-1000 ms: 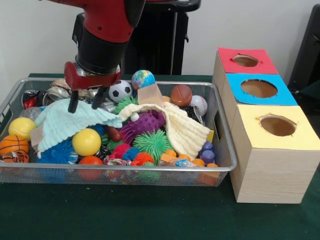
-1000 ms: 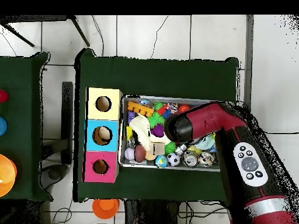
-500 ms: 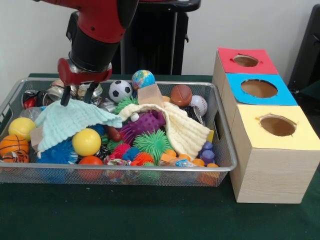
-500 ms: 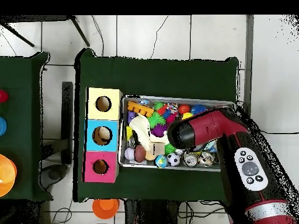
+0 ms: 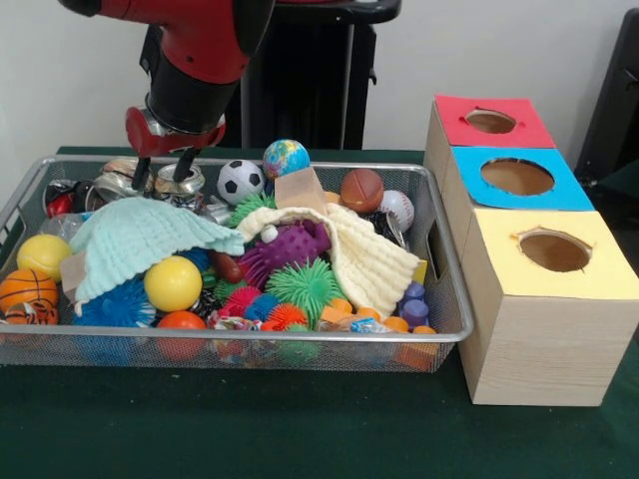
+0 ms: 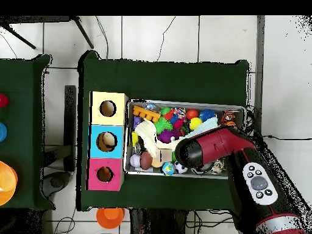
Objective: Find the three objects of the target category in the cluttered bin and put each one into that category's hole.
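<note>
My gripper (image 5: 163, 178) hangs open over the crushed metal cans (image 5: 115, 183) at the bin's back left, just above the far edge of a mint cloth (image 5: 140, 239). Nothing sits between its fingers. The wire bin (image 5: 444, 329) holds balls: a soccer ball (image 5: 241, 181), a globe ball (image 5: 286, 158), a brown ball (image 5: 361, 190), a baseball (image 5: 397, 208), two yellow balls (image 5: 173, 283) and a basketball (image 5: 27, 289). A cream cloth (image 5: 369, 259) drapes over a purple spiky toy (image 5: 290, 247). In the overhead view the arm (image 6: 201, 149) hides the gripper.
Three boxes with holes stand beside the bin: red (image 5: 489, 122), blue (image 5: 517, 178), yellow (image 5: 554, 251). From above they show as yellow (image 6: 108, 108), blue (image 6: 107, 141), red (image 6: 105, 174). Spiky balls (image 5: 305, 284) and small blocks fill the bin's front.
The gripper has moved level from over the mint cloth's edge and shifted back toward the cans. The cloth lies where it was.
</note>
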You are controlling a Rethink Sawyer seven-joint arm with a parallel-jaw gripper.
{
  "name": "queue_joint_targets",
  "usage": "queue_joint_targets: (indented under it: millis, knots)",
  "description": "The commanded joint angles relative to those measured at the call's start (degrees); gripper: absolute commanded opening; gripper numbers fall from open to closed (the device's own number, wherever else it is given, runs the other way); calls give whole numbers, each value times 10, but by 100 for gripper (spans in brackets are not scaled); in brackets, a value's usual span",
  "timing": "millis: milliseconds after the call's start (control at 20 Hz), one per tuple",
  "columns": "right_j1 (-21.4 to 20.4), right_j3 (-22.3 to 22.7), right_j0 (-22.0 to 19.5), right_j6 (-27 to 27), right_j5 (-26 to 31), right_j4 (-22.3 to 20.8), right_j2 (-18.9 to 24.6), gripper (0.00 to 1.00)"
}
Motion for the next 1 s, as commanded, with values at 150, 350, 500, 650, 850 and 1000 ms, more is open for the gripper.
queue_joint_targets:
  millis: [150, 350, 500, 650, 850, 1000]
  knots:
    - [23, 47, -12, -60, -81, -63, -8, 100]
    - [18, 39, -21, -80, -90, -56, 6, 100]
    - [13, 38, -30, -89, -96, -44, 15, 100]
    - [5, 39, -43, -99, -101, -22, 32, 100]
    - [2, 46, -54, -92, -120, -15, 43, 100]
    - [3, 45, -53, -85, -131, -24, 44, 100]
